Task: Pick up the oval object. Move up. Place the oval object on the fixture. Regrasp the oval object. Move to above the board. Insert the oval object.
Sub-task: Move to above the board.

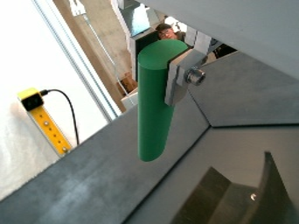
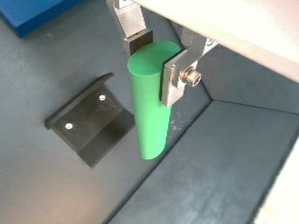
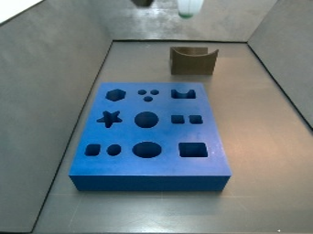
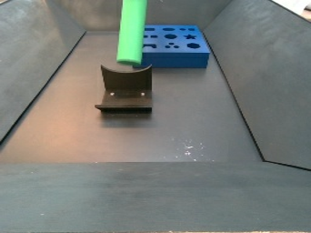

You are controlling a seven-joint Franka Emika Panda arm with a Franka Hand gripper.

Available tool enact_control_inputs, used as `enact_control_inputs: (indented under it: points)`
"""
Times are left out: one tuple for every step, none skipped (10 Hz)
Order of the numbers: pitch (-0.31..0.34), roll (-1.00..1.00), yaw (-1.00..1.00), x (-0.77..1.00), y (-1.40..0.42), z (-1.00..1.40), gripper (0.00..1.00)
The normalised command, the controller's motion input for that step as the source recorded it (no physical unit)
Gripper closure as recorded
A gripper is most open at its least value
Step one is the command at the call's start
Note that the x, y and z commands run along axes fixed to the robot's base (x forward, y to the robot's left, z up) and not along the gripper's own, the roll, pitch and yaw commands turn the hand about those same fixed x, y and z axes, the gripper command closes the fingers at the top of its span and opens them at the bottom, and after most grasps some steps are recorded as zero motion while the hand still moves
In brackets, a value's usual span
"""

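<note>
My gripper (image 2: 156, 59) is shut on the upper end of the oval object (image 2: 149, 109), a bright green rod with flat ends. The rod hangs upright from the fingers (image 2: 176, 77) and also shows in a wrist view (image 1: 155, 105). In a side view the oval object (image 4: 130, 32) hangs with its lower end just over the notched top of the dark fixture (image 4: 124, 88); I cannot tell if they touch. The gripper itself is above that frame. The blue board (image 3: 153, 137) with its shaped cut-outs lies flat on the floor, apart from the fixture (image 3: 192, 59).
Sloping grey walls (image 4: 43, 82) close in the floor on all sides. A corner of the board (image 2: 35, 13) lies beyond the fixture (image 2: 87, 122). Outside the bin stand a yellow power strip (image 1: 45, 118) and a person (image 1: 167, 33).
</note>
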Motion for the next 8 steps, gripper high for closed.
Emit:
enact_control_inputs:
  points:
    - [0.137, -0.11, -0.04, -0.15, 0.09, 1.00, 1.00]
    - [0.141, -0.10, -0.03, -0.14, 0.08, 1.00, 1.00]
    - [0.150, -0.08, 0.01, -0.11, 0.06, 0.95, 1.00]
    - [0.150, -0.07, 0.03, -0.09, 0.04, 0.84, 1.00]
    - [0.147, -0.06, 0.05, -0.05, 0.01, 0.62, 1.00]
    - [0.148, -0.06, 0.06, -0.02, 0.00, 0.46, 1.00]
    - [0.158, -0.06, 0.07, 0.00, -0.01, 0.25, 1.00]
    - [0.114, -0.49, 1.00, -0.30, -1.00, 0.11, 1.00]
